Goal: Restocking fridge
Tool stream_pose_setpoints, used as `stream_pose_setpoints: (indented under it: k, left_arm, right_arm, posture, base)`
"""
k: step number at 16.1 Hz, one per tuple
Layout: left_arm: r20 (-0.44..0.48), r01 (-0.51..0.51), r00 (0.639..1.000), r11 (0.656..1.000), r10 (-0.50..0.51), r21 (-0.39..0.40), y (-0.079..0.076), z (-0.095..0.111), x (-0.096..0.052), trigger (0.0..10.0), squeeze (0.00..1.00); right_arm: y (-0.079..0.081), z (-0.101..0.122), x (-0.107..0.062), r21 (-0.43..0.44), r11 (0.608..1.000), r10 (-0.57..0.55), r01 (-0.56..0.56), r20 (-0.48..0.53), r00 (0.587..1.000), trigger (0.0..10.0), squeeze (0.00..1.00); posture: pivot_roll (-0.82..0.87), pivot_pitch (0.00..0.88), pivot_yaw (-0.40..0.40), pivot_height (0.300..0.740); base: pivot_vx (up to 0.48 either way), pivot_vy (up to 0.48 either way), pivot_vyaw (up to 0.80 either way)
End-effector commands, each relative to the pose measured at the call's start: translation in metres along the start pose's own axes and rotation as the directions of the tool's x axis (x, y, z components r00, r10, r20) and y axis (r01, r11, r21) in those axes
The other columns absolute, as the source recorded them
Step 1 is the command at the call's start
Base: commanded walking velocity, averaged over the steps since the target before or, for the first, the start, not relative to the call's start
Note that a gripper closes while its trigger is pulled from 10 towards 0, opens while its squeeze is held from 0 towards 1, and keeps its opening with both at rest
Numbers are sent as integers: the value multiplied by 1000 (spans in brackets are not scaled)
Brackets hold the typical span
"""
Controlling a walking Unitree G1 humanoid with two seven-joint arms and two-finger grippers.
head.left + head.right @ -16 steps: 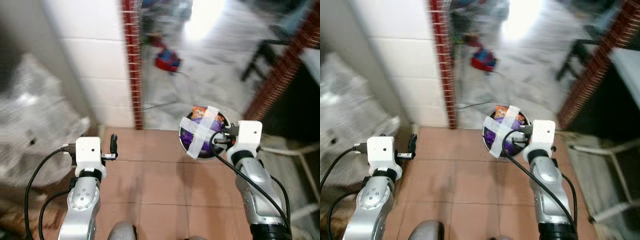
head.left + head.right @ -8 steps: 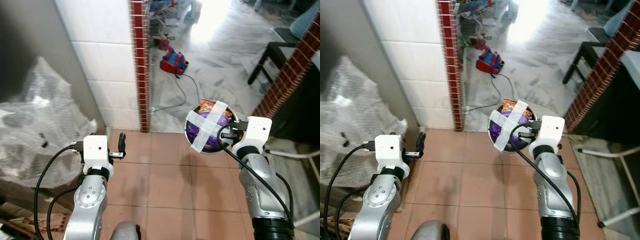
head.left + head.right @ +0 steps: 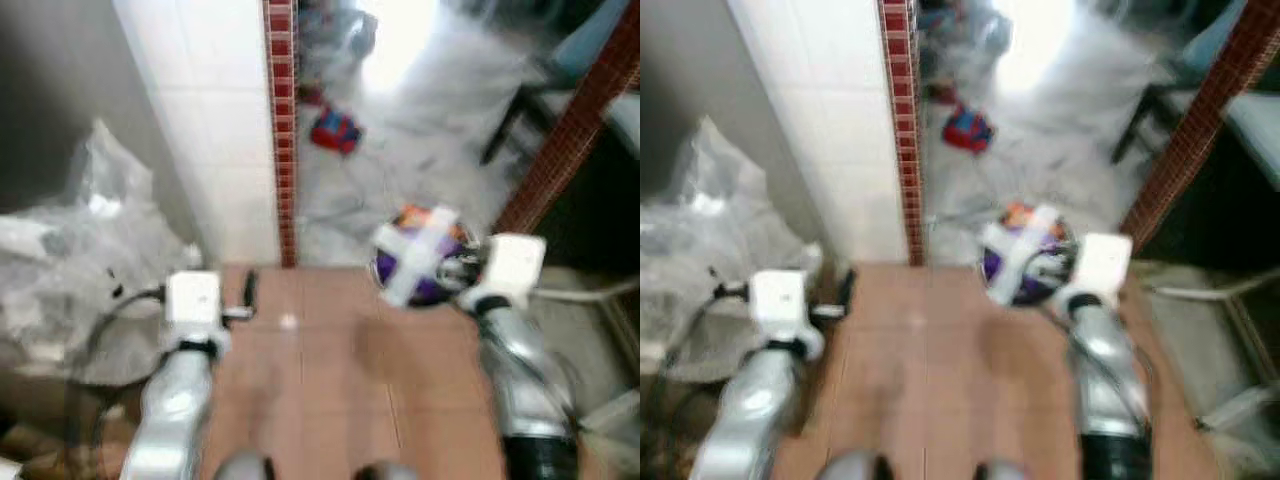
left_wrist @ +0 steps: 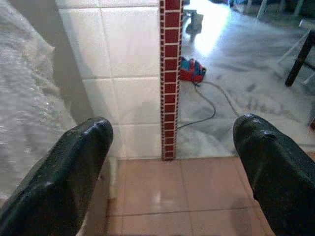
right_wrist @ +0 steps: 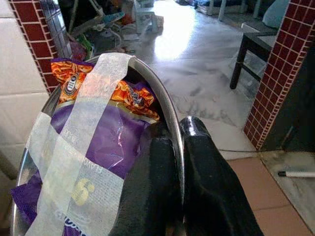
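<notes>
Bowl [image 5: 98, 147] of taped snack packs rides at 1 o'clock, its rim pinched in the right hand [image 5: 179, 142]; left hand [image 4: 172, 157] gapes empty. Fridge unseen, so stocking remains ahead.

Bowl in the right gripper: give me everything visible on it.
The bowl is round, shiny metal with a thin rim. It holds a purple and orange snack bag, strapped in by two strips of pale tape crossed over the top. The right gripper pinches its rim, one finger inside and one outside, carrying it in the air above the tiled floor. Nothing else touches it.
</notes>
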State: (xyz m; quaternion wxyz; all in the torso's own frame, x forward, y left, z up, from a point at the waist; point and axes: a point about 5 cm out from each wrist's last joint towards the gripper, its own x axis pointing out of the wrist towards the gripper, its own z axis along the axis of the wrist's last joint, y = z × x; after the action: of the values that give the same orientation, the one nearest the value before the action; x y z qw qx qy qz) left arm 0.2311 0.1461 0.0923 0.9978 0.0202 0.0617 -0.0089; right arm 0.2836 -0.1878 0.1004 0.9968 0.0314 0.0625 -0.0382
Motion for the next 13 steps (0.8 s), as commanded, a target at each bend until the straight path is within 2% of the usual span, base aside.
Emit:
stream_pose_setpoints:
  k: [1, 3, 13]
  left_arm:
    - [14, 6, 1000, 1000, -6, -8, -3, 5, 1, 10000, 0]
    - [15, 6, 1000, 1000, -5, -8, -3, 5, 1, 10000, 0]
    - [10, 8, 1000, 1000, -8, -16, -5, 5, 1, 10000, 0]
  right_arm:
    - [-1, 9, 2, -4, 1000, -1, 1, 37, 999, 10000, 0]
    - [-1, 9, 3, -8, 1000, 0, 0, 37, 999, 10000, 0]
    - [1, 9, 4, -18, 1000, 16, -16, 26, 1000, 10000, 0]
  posture:
    - [73, 28, -17, 740]
    - [74, 30, -19, 740]
    - [74, 43, -32, 740]
  base:
    - [0, 0, 0]
    - [0, 0, 0]
    - [-274, 0, 0]
